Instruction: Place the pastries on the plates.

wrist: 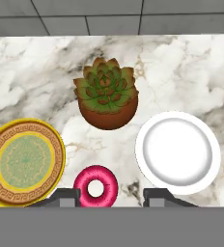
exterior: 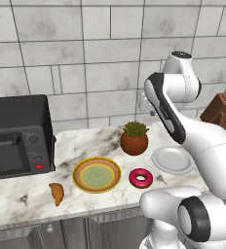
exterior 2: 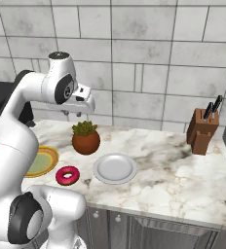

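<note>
2 plates [wrist: 177, 153] bare, donut [wrist: 95, 185] on counter, gripper [wrist: 111, 195] spread, holding nothing

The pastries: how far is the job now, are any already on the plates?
Nothing is done. The donut lies on the counter between the yellow-rimmed plate and the white plate; the croissant lies left of both. The open gripper hangs empty, high above. Both placements remain.

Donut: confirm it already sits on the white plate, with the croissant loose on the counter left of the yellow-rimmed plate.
Not quite. The donut lies on the bare marble counter, between the yellow-rimmed plate and the white plate, touching neither; the hand view shows the gaps clearly. The croissant is indeed loose on the counter left of the yellow-rimmed plate.
</note>
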